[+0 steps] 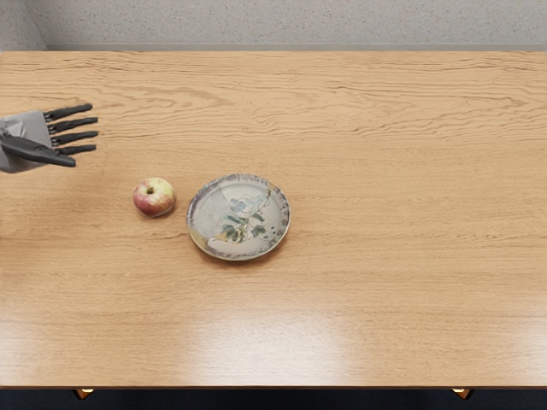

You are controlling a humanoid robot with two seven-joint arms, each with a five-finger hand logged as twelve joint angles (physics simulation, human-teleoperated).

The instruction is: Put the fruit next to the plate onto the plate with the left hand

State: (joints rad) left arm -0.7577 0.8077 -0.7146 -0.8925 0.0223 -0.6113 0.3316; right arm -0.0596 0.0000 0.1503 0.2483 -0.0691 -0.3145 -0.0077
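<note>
A wide wooden table point(385, 128) with a marked grain fills almost the whole frame, and a strip of pale speckled wall point(282, 21) is seen along the top edge. A soft sheen is visible on the wood toward the lower middle. At the left edge, in the upper half of the frame, the left hand point(51, 137) is seen, its arm entering from that side; the dark fingers point(75, 124) are stretched out straight toward the right and slightly fanned, with the thumb held below them, and nothing is gripped. The apple point(154, 196), red with a yellowish patch and its stem dimple turned upward, is set on the table left of centre, below and to the right of the hand and well apart from it. Just beside it, to the right, a round glazed plate point(209, 205) with a mottled pattern lies flat, a narrow gap of wood being left between the two.
</note>
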